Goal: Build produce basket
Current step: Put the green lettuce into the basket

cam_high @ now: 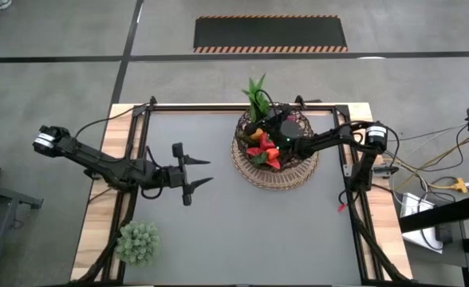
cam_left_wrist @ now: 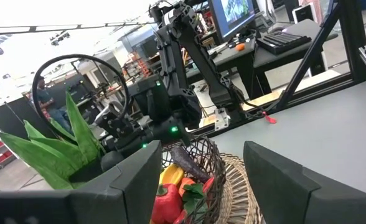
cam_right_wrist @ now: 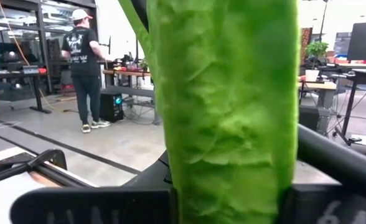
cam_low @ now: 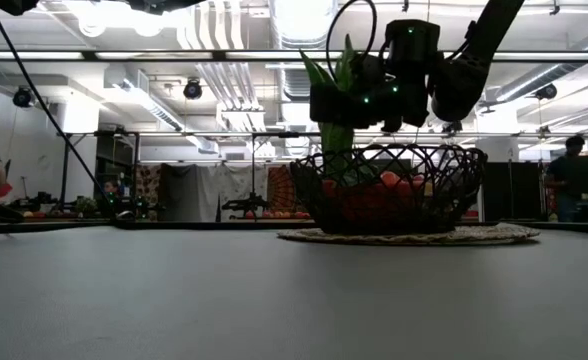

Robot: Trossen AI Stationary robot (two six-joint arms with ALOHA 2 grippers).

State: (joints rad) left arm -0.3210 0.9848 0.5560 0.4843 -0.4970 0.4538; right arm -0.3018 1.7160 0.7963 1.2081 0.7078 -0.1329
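Note:
The basket, dark open-weave wicker on a tan woven base, stands right of the table's middle. It holds produce, among it a red pepper and a dark eggplant. My right gripper reaches over the basket from the right, shut on a bunch of long green leaves that stands upright above it. My left gripper hangs open over the table left of the basket, pointing at it, with nothing between its fingers. My right gripper pinches the leaf bunch between its two fingers, low on the broad leaves. The fingers come nearly level from the table's right side and lie across the bunch. The leaves stand upright above the fingers. The stalk end reaches down to the basket's rim.
A pale green bushy clump lies at the near left corner. Black frame rails run along the table's left, right and far edges. Bare grey table lies in front of the basket. A person stands in the room beyond.

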